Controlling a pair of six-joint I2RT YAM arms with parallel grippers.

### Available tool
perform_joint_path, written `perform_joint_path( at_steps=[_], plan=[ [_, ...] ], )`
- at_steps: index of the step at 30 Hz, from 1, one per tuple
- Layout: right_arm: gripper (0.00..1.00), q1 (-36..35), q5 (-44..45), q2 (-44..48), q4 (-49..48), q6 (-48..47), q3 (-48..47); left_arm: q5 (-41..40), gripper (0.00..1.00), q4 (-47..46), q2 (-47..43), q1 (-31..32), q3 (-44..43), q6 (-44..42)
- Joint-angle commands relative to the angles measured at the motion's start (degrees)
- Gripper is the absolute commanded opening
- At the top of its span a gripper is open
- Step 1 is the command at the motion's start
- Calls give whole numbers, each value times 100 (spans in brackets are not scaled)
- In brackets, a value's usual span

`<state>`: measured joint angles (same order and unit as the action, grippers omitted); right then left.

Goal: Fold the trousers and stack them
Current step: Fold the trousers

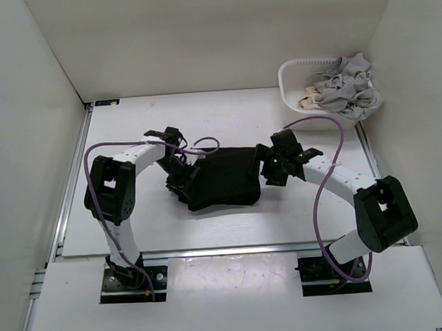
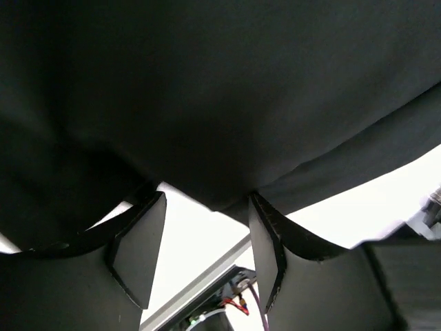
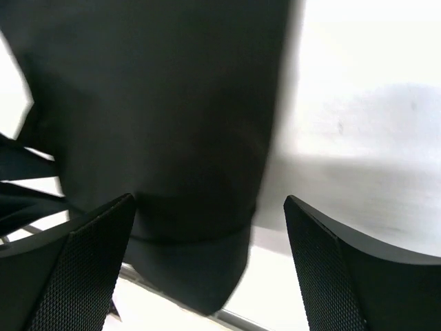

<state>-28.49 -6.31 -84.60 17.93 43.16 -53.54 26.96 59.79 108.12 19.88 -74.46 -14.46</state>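
At the middle of the white tabletop (image 1: pixel 130 126), has the plain black soft-fabric trousers (image 1: pixel 225 178) already down to a compact folded block, flanks it with left pincer (image 2: pixel 207 200) and right pincer (image 3: pixel 209 201), both spread apart and clamping nothing; seemingly lacks only squaring and stacking.

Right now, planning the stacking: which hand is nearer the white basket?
Right. The right hand is at the trousers' right edge, toward the basket; the left hand is at their left edge, farther away.
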Motion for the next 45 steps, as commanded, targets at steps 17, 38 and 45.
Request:
perform_joint_path(
  at_steps=[17, 38, 45],
  plan=[
    [95, 1, -398, 330, -572, 202, 827, 1091, 33, -12, 781, 148, -568, -40],
    [96, 1, -195, 224, -71, -395, 529, -665, 14, 632, 411, -503, -1213, -945],
    [97, -122, -652, 84, -457, -519, 195, -719, 25, -73, 869, -503, -1133, -471]
  ],
)
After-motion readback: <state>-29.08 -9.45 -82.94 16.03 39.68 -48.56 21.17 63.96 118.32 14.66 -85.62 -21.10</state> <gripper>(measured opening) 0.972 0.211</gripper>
